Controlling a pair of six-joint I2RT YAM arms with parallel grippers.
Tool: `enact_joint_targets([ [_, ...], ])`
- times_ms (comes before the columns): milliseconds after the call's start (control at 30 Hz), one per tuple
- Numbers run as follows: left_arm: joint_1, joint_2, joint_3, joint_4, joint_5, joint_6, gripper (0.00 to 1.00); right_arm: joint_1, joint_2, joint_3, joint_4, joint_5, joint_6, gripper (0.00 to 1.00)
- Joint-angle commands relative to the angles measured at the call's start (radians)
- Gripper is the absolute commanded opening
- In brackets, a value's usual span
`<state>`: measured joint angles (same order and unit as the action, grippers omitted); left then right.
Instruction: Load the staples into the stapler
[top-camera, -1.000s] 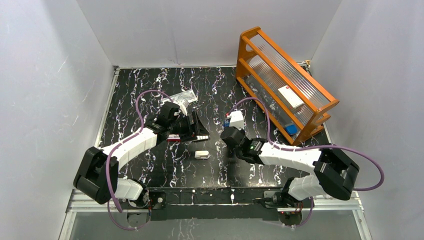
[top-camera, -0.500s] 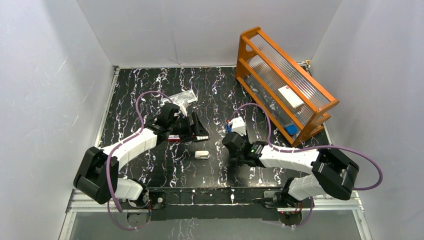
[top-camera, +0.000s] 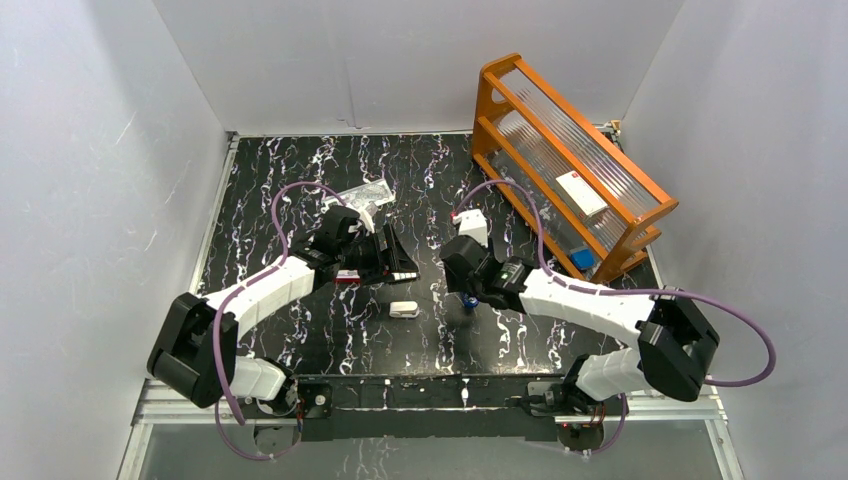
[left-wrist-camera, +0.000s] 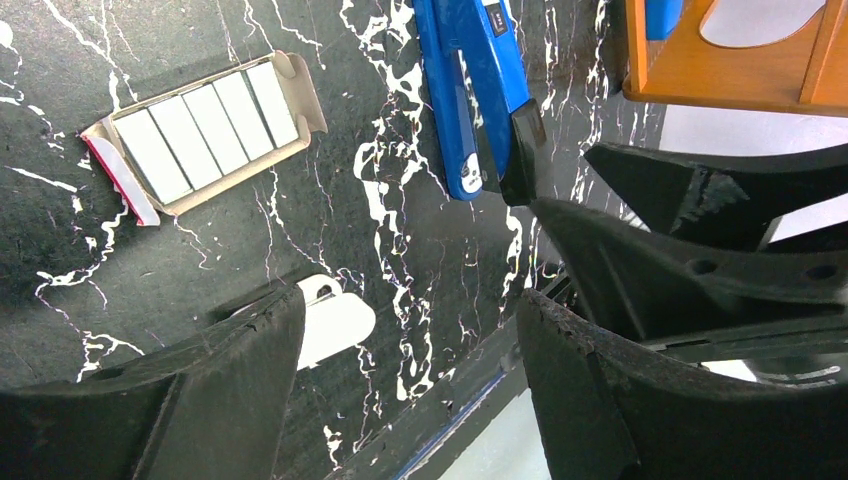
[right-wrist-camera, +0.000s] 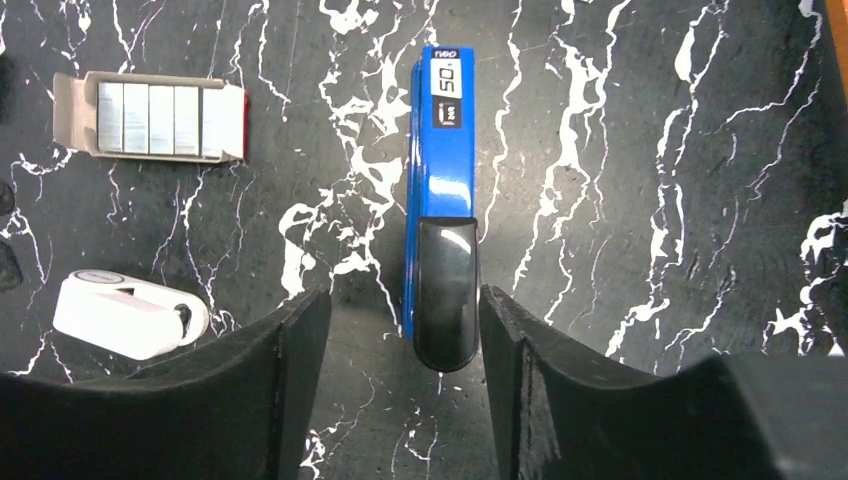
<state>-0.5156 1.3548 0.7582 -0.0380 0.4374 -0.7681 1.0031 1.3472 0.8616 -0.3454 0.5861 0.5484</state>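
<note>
Blue below: straddled the stapler (right-wrist-camera: 443, 200) with the right gripper (right-wrist-camera: 402, 300), fingers parted, clasping nothing. Held the left gripper (left-wrist-camera: 408, 305) wide, empty, near the staples (left-wrist-camera: 205, 125).

Stapler (right-wrist-camera: 445, 200) showing glossy blue plastic, shiny black cap. Surface (right-wrist-camera: 620, 150) looking smooth, black stone-patterned, white-veined. Staples (right-wrist-camera: 160, 118) showing pale grey metal sheen in cardboard box (right-wrist-camera: 68, 105). Rack (top-camera: 565, 160) showing varnished orange wood, ribbed clear plastic.

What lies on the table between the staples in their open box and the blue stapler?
Nothing: the right wrist view shows only bare black marbled table between the staples and the stapler.
</note>
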Motion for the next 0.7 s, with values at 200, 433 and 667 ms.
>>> enact_joint_targets([
  [200, -0.006, 0.008, -0.019, 0.011, 0.004, 0.022, 0.74, -0.048, 0.098, 0.059, -0.138, -0.046, 0.057, 0.51],
  [433, -0.006, 0.003, -0.025, 0.007, -0.001, 0.022, 0.74, -0.066, 0.134, 0.023, -0.118, -0.151, 0.049, 0.34],
  [667, -0.006, 0.004, -0.026, 0.003, -0.005, 0.024, 0.74, -0.084, 0.167, -0.060, -0.053, -0.228, 0.049, 0.25],
])
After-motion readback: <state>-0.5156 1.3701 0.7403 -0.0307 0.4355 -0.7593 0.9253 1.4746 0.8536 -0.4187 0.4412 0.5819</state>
